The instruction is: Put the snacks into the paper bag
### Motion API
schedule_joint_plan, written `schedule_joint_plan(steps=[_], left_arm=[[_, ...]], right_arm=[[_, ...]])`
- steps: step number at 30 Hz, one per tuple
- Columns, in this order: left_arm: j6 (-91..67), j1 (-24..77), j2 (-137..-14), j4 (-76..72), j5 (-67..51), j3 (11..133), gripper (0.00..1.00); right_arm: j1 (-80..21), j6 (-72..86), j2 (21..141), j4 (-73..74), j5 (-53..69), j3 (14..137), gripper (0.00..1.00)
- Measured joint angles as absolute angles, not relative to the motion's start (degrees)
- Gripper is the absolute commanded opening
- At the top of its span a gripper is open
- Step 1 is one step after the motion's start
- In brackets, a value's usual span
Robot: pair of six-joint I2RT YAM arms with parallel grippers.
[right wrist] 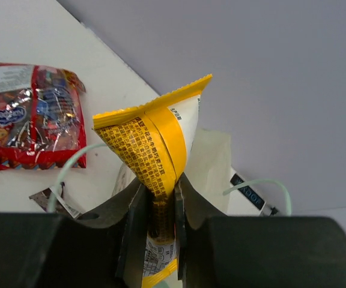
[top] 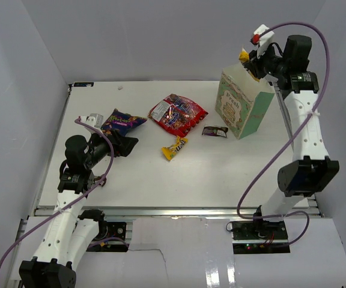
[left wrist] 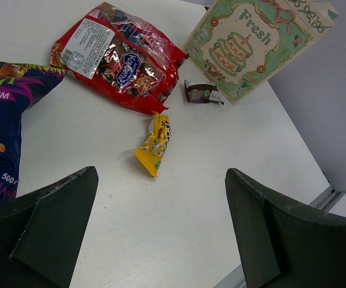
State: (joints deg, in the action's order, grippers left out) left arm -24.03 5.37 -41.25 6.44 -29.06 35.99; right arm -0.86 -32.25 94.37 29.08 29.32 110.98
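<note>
Snacks lie scattered on the white worktop, but one is in the air. The right jaws pinch a small yellow packet, most of it sticking out past their tips, above the open mouth of the paper bag, which stands upright at the far right. Gripped that way, the packet should fall straight in once the jaws part.

The left jaws are spread wide and empty at the near left, just beside the purple-blue bag, probably their next pick. The red candy bag lies flat in the far middle. A second yellow packet lies nearer than it, and the dark brown wrapper sits at the foot of the paper bag.

Only the right wrist view shows the pinch itself, with the bag's cream rim and a string handle beyond the packet. From overhead, only a yellow tip shows there. The left wrist view gives the bag's "Fresh" label and the wide gap between the left jaws. No view settles whether the wrapper touches the bag.
</note>
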Motion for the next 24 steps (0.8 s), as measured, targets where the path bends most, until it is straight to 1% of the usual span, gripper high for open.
schedule_joint_plan(steps=[3,6,7,8,9,12,18,19,20,22,24], left_arm=[[-24.0,5.4,-41.5,6.4,-29.1,36.0,0.98],[-24.0,5.4,-41.8,6.5,-29.1,36.0,0.98],[-24.0,5.4,-42.0,6.5,-29.0,36.0,0.98],[-24.0,5.4,-42.1,6.5,-29.0,36.0,0.98],[-24.0,5.4,-42.2,6.4,-29.0,36.0,0.98],[-24.0,5.4,-42.7,6.4,-29.0,36.0,0.98],[-23.5,5.4,-45.3,6.4,-28.6,36.0,0.98],[-23.3,5.4,-46.3,6.5,-28.4,36.0,0.91],[-23.2,5.4,-47.2,6.5,-28.1,36.1,0.87],[-22.5,5.9,-50.3,7.9,-27.0,37.5,0.84],[-21.3,8.0,-55.0,10.2,-23.6,41.1,0.84]], right_arm=[[-0.8,-30.8,100.4,28.6,26.3,111.7,0.21],[-0.1,-30.2,104.4,28.6,24.2,111.7,0.27],[0.3,-30.1,105.1,28.7,23.7,111.7,0.37],[0.5,-29.8,105.5,28.7,23.4,111.6,0.44],[0.7,-29.6,105.6,28.7,23.2,111.3,0.61],[1.3,-29.2,104.9,28.7,23.1,110.5,0.72],[2.7,-27.2,99.7,30.2,28.3,109.7,0.8],[3.4,-26.7,98.1,30.2,30.2,109.3,0.8],[4.5,-26.1,96.1,30.2,32.1,108.4,0.81],[7.4,-25.5,90.8,29.8,36.5,105.3,0.84],[10.7,-25.8,84.1,30.2,40.7,100.2,0.88]])
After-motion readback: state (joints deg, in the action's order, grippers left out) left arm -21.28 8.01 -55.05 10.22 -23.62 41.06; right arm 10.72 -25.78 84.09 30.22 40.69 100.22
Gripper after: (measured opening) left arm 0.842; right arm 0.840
